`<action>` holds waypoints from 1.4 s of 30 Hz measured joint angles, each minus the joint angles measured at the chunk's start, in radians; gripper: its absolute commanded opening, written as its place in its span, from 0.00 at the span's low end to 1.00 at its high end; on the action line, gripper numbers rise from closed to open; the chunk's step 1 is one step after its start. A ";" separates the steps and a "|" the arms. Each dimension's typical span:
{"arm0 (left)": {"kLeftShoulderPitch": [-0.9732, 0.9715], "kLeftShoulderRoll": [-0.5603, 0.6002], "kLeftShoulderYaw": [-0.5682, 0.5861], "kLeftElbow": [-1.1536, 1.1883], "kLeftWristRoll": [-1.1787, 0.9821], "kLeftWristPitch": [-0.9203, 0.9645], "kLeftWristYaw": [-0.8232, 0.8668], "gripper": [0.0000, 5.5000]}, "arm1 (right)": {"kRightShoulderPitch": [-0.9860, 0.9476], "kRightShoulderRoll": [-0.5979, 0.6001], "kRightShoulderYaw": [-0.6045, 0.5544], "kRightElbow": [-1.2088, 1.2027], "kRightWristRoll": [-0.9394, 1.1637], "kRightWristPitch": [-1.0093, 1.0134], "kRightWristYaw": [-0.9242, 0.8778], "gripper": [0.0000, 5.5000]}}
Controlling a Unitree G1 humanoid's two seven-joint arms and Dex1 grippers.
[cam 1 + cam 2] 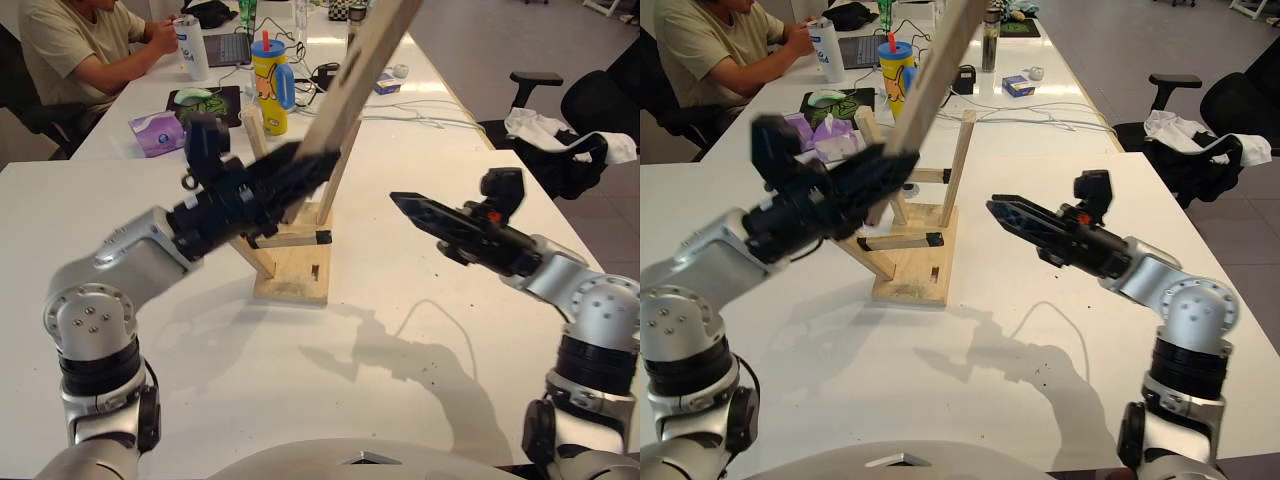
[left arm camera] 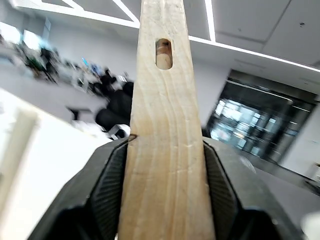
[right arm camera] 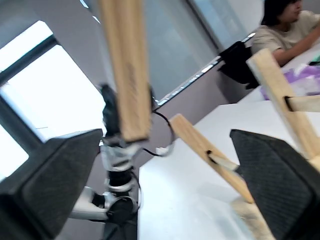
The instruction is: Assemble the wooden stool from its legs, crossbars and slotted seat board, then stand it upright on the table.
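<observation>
The slotted seat board (image 1: pixel 296 276) lies flat on the white table with three legs (image 1: pixel 338 178) standing in it, two of them joined by a crossbar (image 1: pixel 288 238). My left gripper (image 1: pixel 305 165) is shut on a long wooden leg (image 1: pixel 362 66) that slants up and away over the half-built stool. In the left wrist view this leg (image 2: pixel 167 125) sits between both fingers (image 2: pixel 107 190), with an oval slot near its far end. My right gripper (image 1: pixel 400 204) hovers to the right of the stool, above the table. It is open, with its fingers (image 3: pixel 55 180) wide apart and nothing between them.
A yellow cup (image 1: pixel 270 88), a purple tissue pack (image 1: pixel 155 132), a laptop and cables crowd the far end of the table. A person sits at the back left. An office chair (image 1: pixel 565 140) stands off the table's right edge. Bare tabletop (image 1: pixel 330 400) lies in front.
</observation>
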 measured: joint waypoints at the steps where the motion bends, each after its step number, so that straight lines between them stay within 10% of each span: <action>1: 0.023 0.009 -0.017 0.003 -0.001 0.010 -0.032 0.37 | 0.000 -0.006 -0.004 0.008 0.029 0.000 -0.005 0.89; 8: 0.130 0.071 -0.123 0.066 0.054 0.052 -0.239 0.37 | -0.012 -0.011 0.019 0.056 0.101 -0.007 -0.073 0.89; 26: 0.159 0.117 -0.139 0.087 0.082 0.081 -0.366 0.37 | 0.002 -0.054 0.074 0.075 0.116 -0.004 0.007 0.39; 42: 0.325 0.162 -0.266 0.133 0.561 -0.184 -0.422 0.66 | -0.018 -0.161 0.164 0.182 -0.284 -0.192 0.186 0.39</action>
